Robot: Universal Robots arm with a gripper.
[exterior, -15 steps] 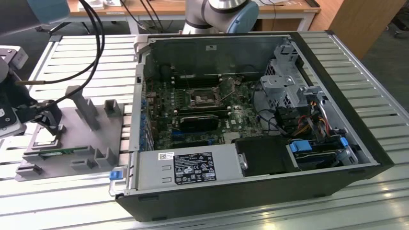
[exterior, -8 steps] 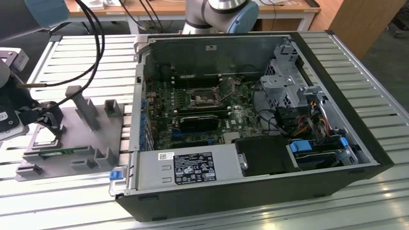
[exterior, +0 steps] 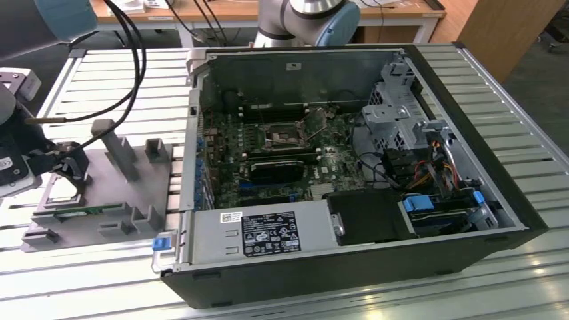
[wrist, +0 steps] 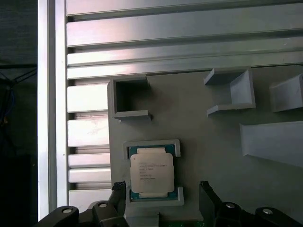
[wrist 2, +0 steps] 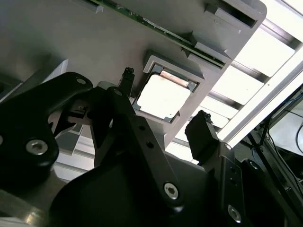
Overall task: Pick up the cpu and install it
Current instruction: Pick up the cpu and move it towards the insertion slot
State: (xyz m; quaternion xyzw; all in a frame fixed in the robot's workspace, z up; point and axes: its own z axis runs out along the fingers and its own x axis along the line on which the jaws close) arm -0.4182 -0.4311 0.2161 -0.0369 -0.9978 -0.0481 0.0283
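Observation:
The cpu [exterior: 64,194] is a small square chip with a pale metal top, lying flat in a recess of the grey fixture plate [exterior: 106,200] at the exterior view's left. My gripper [exterior: 60,175] hangs just above it. In both wrist views the cpu [wrist: 151,173] [wrist 2: 164,96] lies between my two black fingertips [wrist: 119,187], and the gripper [wrist: 161,187] [wrist 2: 164,101] is open, its pads standing clear of the chip's sides. The open computer case [exterior: 356,153] holds the motherboard with its cpu socket [exterior: 282,137].
The fixture plate carries upright grey posts and brackets [exterior: 120,150] close to my gripper. Black cables [exterior: 133,60] hang from the arm above the plate. A grey power supply box [exterior: 258,233] sits at the case's front. The slatted metal table [exterior: 498,87] surrounds everything.

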